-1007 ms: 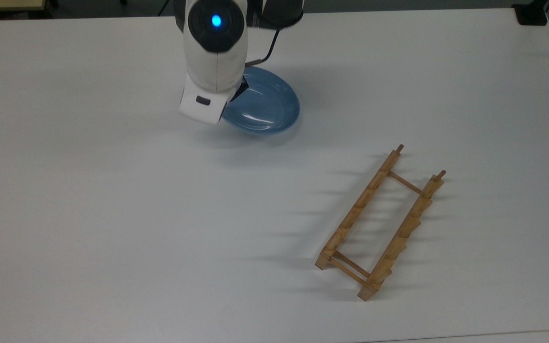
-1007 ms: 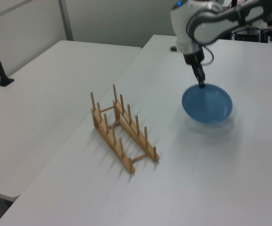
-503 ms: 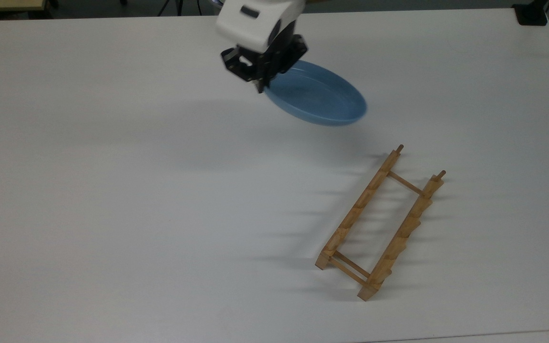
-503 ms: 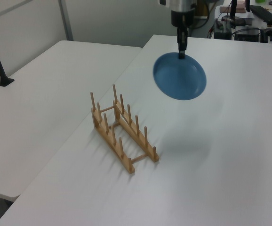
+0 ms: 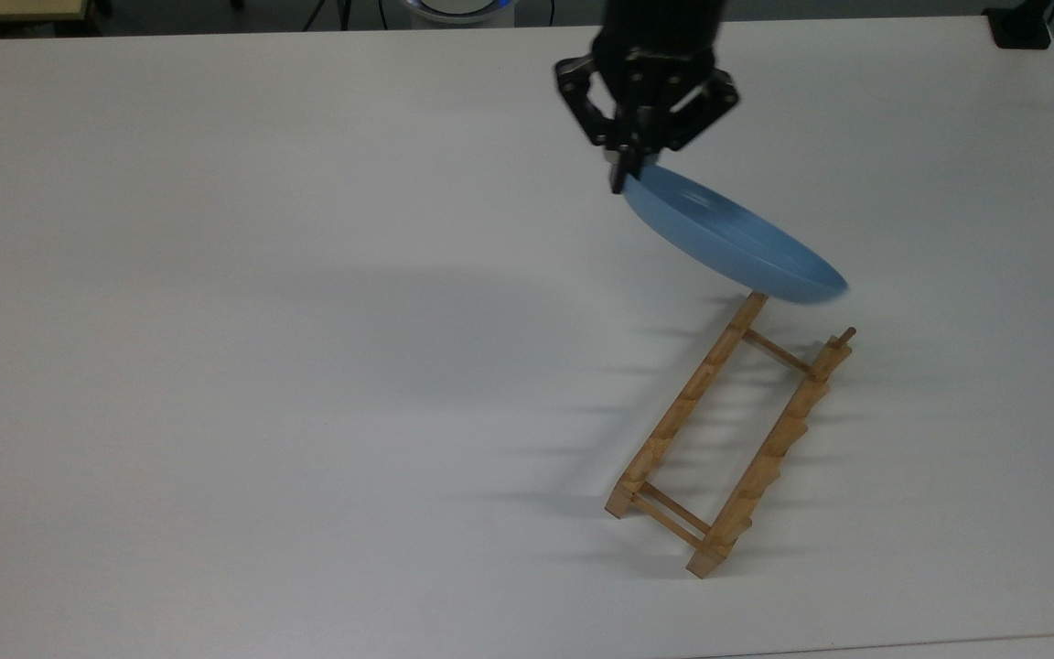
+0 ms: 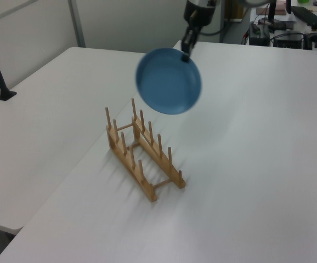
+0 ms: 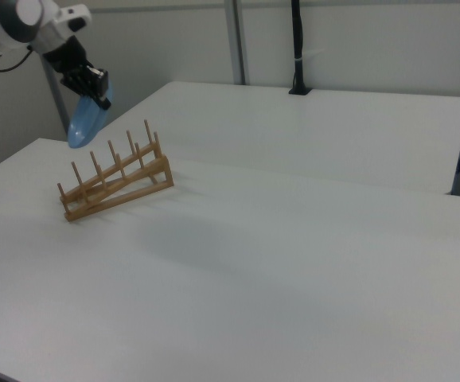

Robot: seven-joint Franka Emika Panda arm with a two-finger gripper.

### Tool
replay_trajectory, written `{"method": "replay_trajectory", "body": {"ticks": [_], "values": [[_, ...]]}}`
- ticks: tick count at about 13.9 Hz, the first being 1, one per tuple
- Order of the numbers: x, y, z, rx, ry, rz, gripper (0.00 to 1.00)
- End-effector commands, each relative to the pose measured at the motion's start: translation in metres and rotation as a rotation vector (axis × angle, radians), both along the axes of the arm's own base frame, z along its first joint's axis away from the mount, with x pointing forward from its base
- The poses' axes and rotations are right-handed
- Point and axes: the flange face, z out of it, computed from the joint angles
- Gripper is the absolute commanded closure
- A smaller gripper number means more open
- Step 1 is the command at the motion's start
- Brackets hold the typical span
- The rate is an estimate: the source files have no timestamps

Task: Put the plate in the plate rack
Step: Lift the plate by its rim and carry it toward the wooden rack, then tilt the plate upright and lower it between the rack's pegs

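While the plate (image 5: 728, 240) hangs tilted in the air above the far end of the plate rack (image 5: 730, 428), clear of its pegs, I see my fingers (image 5: 619, 174) pinching its upper rim, the dish slanting down from them

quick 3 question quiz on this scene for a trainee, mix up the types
1. True or false: the plate is resting on the table.
2. Where does the gripper hold the plate? A) by its rim B) from underneath its middle C) it is not holding it
3. Fill in: the plate rack currently holds ____ plates.

Key:
1. False; it hangs tilted in the air, near one end of the rack.
2. A
3. no
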Motion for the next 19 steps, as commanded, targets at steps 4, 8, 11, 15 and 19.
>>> {"method": "replay_trajectory", "body": {"ticks": [4, 8, 11, 15, 19], "values": [[0.009, 0.08, -0.046, -0.174, -0.268, -0.1, 1.0], [0.013, 0.087, -0.066, -0.199, -0.348, -0.116, 1.0], [0.016, 0.089, -0.074, -0.22, -0.349, -0.106, 1.0], [0.007, 0.106, -0.094, -0.261, -0.336, -0.062, 1.0], [-0.003, 0.122, -0.107, -0.27, -0.317, -0.029, 1.0]]}}
